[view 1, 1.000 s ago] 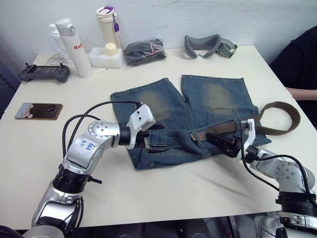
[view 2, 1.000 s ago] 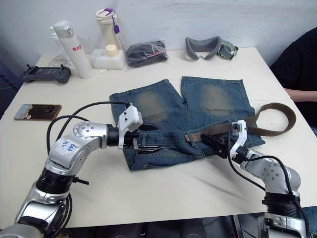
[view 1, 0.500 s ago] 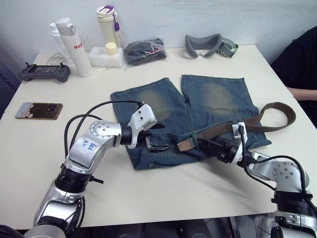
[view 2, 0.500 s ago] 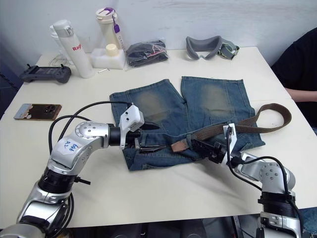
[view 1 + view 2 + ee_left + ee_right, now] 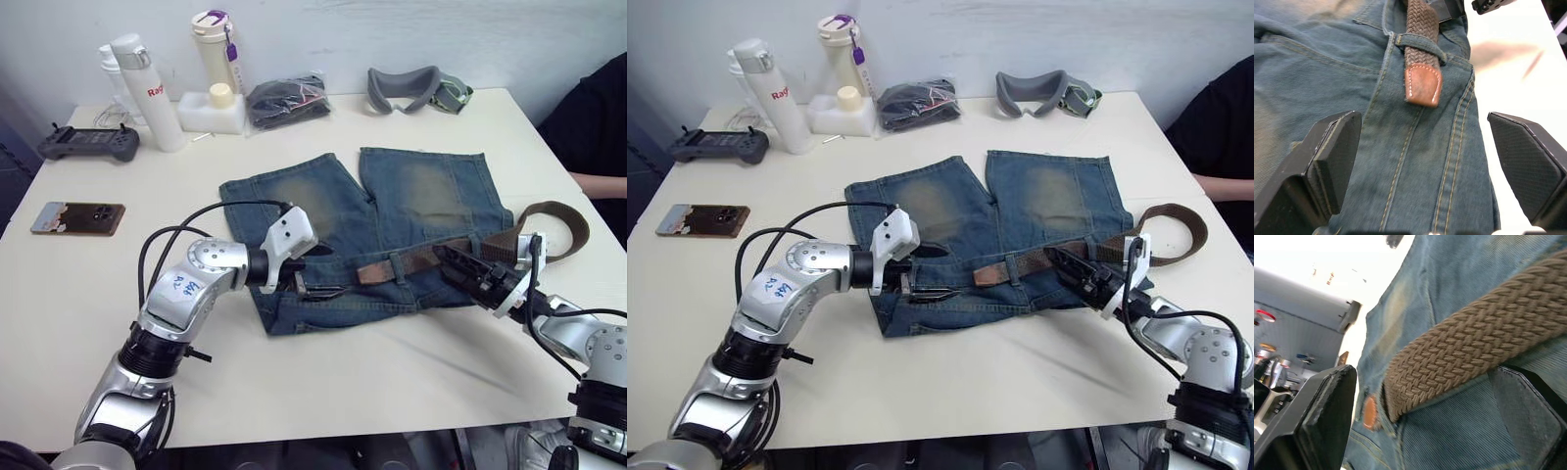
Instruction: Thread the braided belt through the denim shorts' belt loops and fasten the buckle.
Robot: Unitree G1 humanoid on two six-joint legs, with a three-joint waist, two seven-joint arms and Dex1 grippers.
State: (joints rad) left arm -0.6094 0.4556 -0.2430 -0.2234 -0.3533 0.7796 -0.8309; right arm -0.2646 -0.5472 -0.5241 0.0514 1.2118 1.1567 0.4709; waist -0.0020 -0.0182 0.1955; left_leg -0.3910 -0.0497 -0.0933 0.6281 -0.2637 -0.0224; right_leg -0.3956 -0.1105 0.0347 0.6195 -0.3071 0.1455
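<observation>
Your braided belt lies along the waistband of the denim shorts at table centre, its leather tip just past one of the belt loops; the left gripper is spread wide with nothing in it, the right gripper is spread w/ the strap running between its fingers, not clamped. Risk, as I judge it: tug from 3 o'clock and the short tip slips back out of that loop, or denim bunches. Bottles and black bundle at 11–12 o'clock, phone at 9, person's sleeve at 3 – none blocks you.

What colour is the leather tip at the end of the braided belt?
Reddish-brown with pale stitching on the leather tip of the dark brown braided belt; clearest in the left wrist view.
</observation>
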